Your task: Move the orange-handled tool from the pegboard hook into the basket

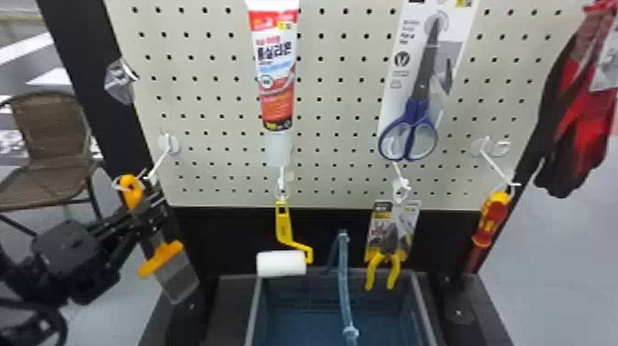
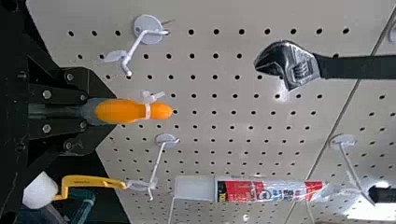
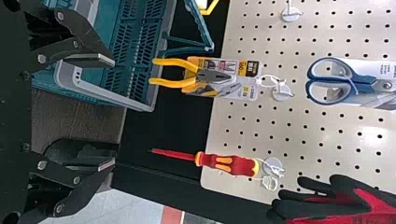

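Angled upward from lower left in the head view, with fingers of left gripper (image 1: 146, 212) clamped on orange-handled tool (image 1: 132, 195), near hook (image 1: 159, 161). Posed with fingers of right gripper (image 3: 108, 112) partly apart.

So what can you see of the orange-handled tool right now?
The orange-handled tool has a smooth, rounded orange handle that looks like plastic, a grey neck, an orange crosspiece and a flat, pale, partly see-through blade. A white tie rings the handle near its end. The left gripper's fingers are shut on the neck. The tool slants, handle end up and blade down, by the pegboard hook; I can't tell whether the tie still catches it.
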You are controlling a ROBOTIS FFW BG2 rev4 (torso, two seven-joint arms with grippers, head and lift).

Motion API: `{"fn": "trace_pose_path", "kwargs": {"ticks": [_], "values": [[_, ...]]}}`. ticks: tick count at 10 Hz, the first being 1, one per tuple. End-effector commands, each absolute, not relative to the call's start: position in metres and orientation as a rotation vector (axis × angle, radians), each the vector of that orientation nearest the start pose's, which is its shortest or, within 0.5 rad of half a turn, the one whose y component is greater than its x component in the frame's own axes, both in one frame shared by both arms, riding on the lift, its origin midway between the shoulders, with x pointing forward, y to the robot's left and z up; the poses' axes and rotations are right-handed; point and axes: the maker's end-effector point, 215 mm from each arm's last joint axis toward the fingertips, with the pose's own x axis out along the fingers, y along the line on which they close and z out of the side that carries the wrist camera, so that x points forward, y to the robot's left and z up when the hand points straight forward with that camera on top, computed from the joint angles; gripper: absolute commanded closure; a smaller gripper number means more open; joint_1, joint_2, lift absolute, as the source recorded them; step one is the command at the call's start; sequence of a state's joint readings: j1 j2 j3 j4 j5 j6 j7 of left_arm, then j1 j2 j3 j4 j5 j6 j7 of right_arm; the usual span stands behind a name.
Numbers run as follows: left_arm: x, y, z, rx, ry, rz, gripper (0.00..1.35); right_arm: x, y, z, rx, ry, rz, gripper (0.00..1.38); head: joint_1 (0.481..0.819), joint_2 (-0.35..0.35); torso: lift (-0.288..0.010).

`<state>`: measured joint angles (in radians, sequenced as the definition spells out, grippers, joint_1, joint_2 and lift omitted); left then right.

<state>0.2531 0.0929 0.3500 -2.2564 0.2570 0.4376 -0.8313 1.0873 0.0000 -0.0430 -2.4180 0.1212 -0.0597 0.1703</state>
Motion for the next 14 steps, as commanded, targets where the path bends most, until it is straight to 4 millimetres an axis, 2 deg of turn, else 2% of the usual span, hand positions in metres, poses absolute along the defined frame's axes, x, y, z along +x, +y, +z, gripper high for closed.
{"fn": "trace_pose_path", "kwargs": {"ticks": [1, 6, 10, 14], "values": [[0.447, 0.214, -0.206, -0.090, -0.054, -0.635, 1.21, 0.284, -0.207, -0.336, -0.140, 0.197, 0.165, 0.51, 0.549, 0.000, -0.100], [0.427, 0.178, -0.206, -0.294, -0.082, -0.651, 1.21, 0.284, -0.207, -0.338, -0.141, 0.204, 0.169, 0.51, 0.549, 0.000, -0.100], [0.420, 0.167, -0.210, -0.440, -0.104, -0.621, 1.21, 0.284, -0.206, -0.338, -0.141, 0.204, 0.171, 0.51, 0.549, 0.000, -0.100], [0.419, 0.146, -0.242, -0.633, -0.097, -0.598, 1.21, 0.284, -0.206, -0.339, -0.141, 0.205, 0.172, 0.51, 0.549, 0.000, -0.100]]}}
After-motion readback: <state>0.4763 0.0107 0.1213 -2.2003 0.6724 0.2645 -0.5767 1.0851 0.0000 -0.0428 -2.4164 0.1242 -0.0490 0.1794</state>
